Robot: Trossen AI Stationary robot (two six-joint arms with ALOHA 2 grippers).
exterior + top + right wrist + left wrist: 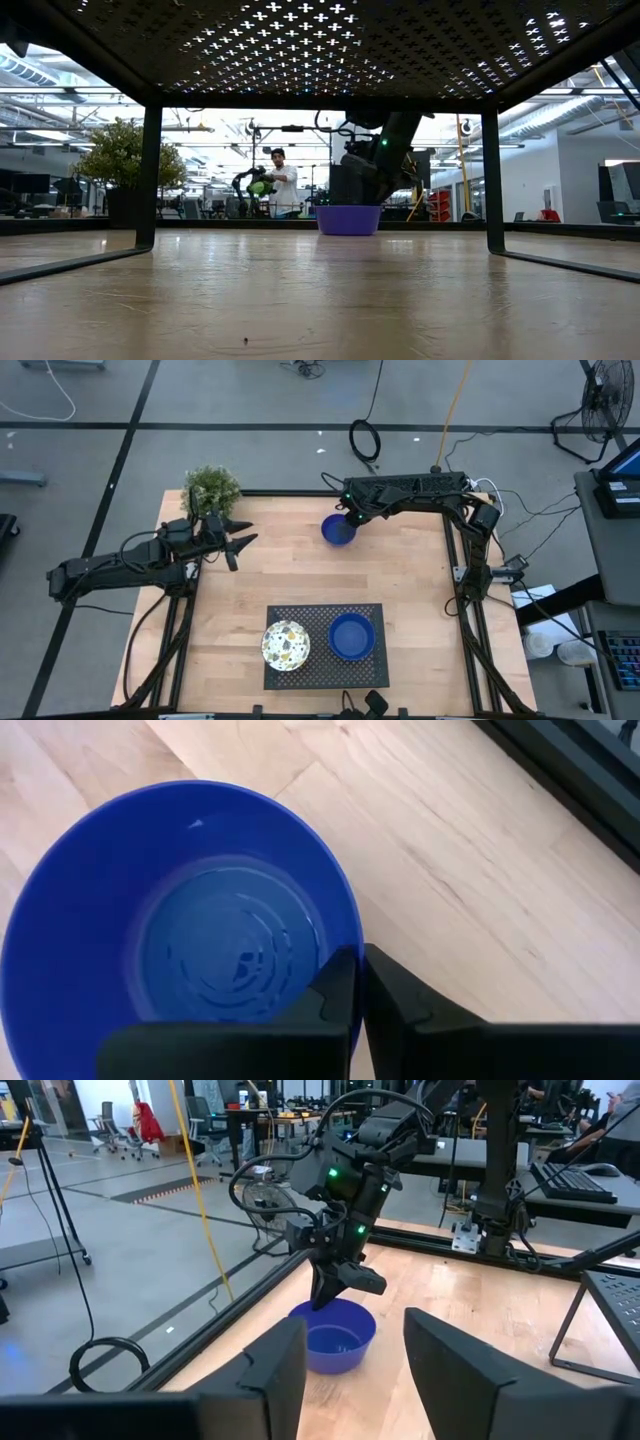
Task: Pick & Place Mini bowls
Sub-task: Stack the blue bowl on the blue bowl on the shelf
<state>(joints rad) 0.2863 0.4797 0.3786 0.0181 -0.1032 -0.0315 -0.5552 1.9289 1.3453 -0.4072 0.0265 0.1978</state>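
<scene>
A glossy blue mini bowl (pixel 338 531) stands on the wooden table near its far edge; it also shows in the low view (pixel 348 219) and the left wrist view (pixel 335 1335). My right gripper (pixel 360 970) is shut on its rim. A second blue bowl (pixel 351 636) and a white floral-speckled plate (pixel 286 645) rest on a black perforated rack (pixel 322 612) at the near edge. My left gripper (pixel 240 543) is open and empty at the far left, pointing toward the far blue bowl. My right gripper pinches the blue bowl's rim (pixel 352 942) on its far side, one finger inside the bowl (pixel 335 988) and one outside (pixel 390 990). The fingers come from above, slanting down. The bowl sits upright with its base on the table (pixel 348 233).
A leafy potted plant (pixel 212 488) stands at the far left corner beside my left arm. The black rack stands on legs (pixel 150 175) above the near middle of the table. A person (pixel 283 180) stands in the room beyond the table.
</scene>
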